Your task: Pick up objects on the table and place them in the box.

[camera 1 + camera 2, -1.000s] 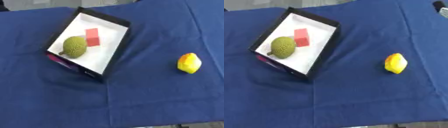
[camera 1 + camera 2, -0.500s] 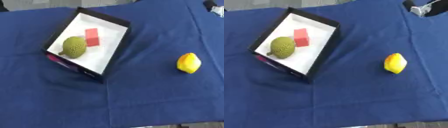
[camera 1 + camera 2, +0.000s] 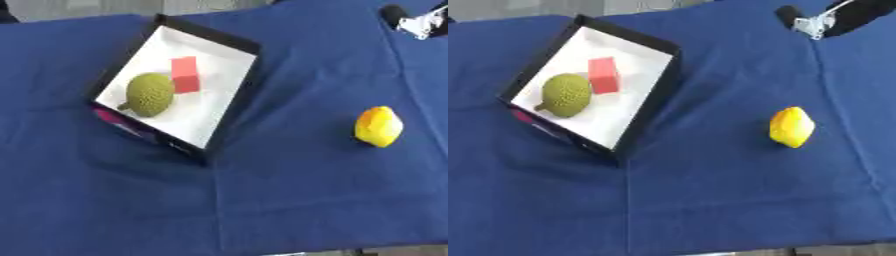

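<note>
Right robot hand is showing at the upper right of the frame, black with a silver part, only partly in view; cannot tell how its fingers are standing. It is hanging over the blue-covered desk, well apart from everything on it. Left robot hand is not showing in either view.

Yellow lemon-shaped object is lying on the blue cloth at right of centre, alone, well apart from the box and below the right robot hand in the frame.

Black box with a white inside is sitting askew in the upper left of the frame, one corner pointing toward the top edge and another toward the lower centre. A pink patch is showing on its outer wall at the lower left side.

Inside the box, a green bumpy round fruit is lying toward the lower left part of the white floor. A red block is lying just beside it, up and to the right, close to the fruit; cannot tell if they are touching.

Blue cloth is wrinkling a little around the box's lower corner.
</note>
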{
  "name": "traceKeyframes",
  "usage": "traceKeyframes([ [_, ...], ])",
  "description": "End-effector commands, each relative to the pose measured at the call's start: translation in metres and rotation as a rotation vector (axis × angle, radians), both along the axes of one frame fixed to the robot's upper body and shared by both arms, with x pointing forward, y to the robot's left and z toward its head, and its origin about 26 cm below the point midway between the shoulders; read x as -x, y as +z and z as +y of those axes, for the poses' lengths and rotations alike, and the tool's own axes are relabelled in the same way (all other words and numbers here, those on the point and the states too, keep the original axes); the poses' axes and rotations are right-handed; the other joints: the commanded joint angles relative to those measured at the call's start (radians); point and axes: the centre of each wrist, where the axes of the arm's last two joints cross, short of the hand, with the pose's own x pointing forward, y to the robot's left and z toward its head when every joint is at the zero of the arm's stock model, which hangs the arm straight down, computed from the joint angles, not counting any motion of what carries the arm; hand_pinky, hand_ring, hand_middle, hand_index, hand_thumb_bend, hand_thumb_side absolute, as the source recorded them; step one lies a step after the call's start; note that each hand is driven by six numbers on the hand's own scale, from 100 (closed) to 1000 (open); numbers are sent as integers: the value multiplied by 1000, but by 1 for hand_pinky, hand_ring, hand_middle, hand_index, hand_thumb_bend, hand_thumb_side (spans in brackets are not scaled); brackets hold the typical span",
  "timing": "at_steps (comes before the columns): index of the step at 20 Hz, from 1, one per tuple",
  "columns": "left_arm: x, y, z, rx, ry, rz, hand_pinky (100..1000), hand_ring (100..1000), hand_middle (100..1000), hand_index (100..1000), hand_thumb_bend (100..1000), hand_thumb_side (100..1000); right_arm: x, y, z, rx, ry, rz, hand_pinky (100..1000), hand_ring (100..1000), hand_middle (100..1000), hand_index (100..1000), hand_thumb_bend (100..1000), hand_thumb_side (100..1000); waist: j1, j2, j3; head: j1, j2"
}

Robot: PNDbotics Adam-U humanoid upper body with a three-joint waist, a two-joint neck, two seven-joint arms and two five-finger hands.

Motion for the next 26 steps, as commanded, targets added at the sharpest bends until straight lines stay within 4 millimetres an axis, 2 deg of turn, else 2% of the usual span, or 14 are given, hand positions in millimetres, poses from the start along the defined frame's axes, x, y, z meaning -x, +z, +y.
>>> traceKeyframes([
  [1,2,7,2,-26,-5,-15,637,715,750,774,100,664,9,12,-6,196,112,-33,1000,1000,1000,939,100,342,6,-34,1,-1,-1],
  [6,1,8,2,-31,-11,-13,637,715,757,770,100,660,17,1,-20,265,98,29,1000,1000,1000,936,100,469,3,-33,1,-1,-1],
  [11,1,8,1,-33,-14,-10,636,715,757,768,100,656,25,-11,-34,310,79,74,1000,1000,1000,932,269,528,2,-30,1,0,-1],
  [12,1,8,1,-33,-15,-11,636,715,758,767,100,656,26,-13,-37,314,69,82,1000,1000,1000,932,305,515,2,-30,1,0,-1],
  [15,1,8,1,-34,-15,-11,636,715,758,766,100,653,30,-22,-46,332,41,106,1000,1000,1000,932,280,550,2,-28,1,2,-1],
  [21,1,8,1,-34,-12,-7,634,713,756,761,100,646,38,-36,-56,367,8,126,1000,1000,1000,934,325,567,0,-25,-1,5,-1],
  [26,1,7,1,-36,-13,1,632,712,754,758,100,644,38,-49,-60,404,-16,131,1000,1000,1000,937,390,541,1,-23,-1,5,-1],
])
